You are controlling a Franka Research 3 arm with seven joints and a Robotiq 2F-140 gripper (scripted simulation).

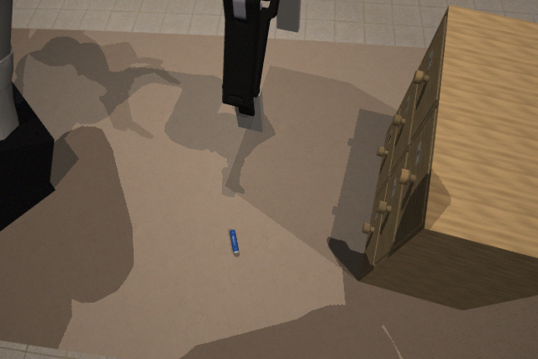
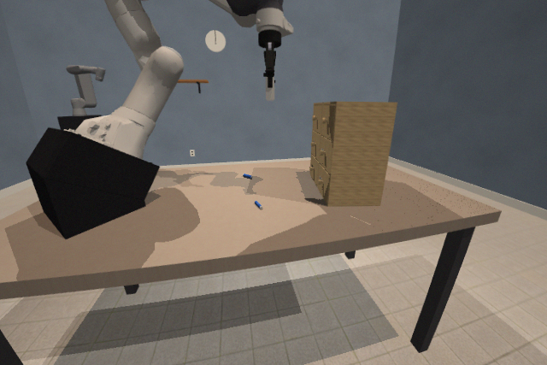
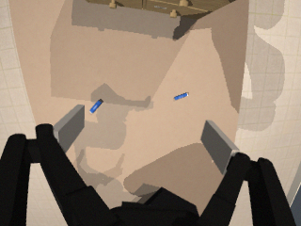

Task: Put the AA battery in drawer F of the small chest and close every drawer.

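Two small blue cylindrical batteries lying on the tan counter point(image 2: 397, 214), well apart from each other: the nearer blue battery point(image 1: 234, 241) flat in a lit patch, out in front of the chest; the farther blue battery point(image 2: 247, 175) nearer the back edge, hidden behind the black finger in the top view. Which of the two is the AA cell: cannot tell, both too small. Neither touched by anything.

To one side, a small light-wood chest point(image 2: 357, 153) with six drawers, standing upright on the counter, round pale knobs point(image 1: 419, 76) on each front. All drawers flush, none pulled out. Labels on the fronts too small to read, so drawer F not identifiable.

High above the counter, roughly over the farther battery, black jaws pointing straight down, spread to full width and holding nothing; grey pads point(image 3: 218, 145) visible at either side in the wrist view, with both batteries and the chest front beyond them. Well clear of the chest and of the counter surface.

Behind, a white jointed arm point(image 2: 149, 73) rising from a black angular base point(image 2: 57, 202) at the counter's other end.
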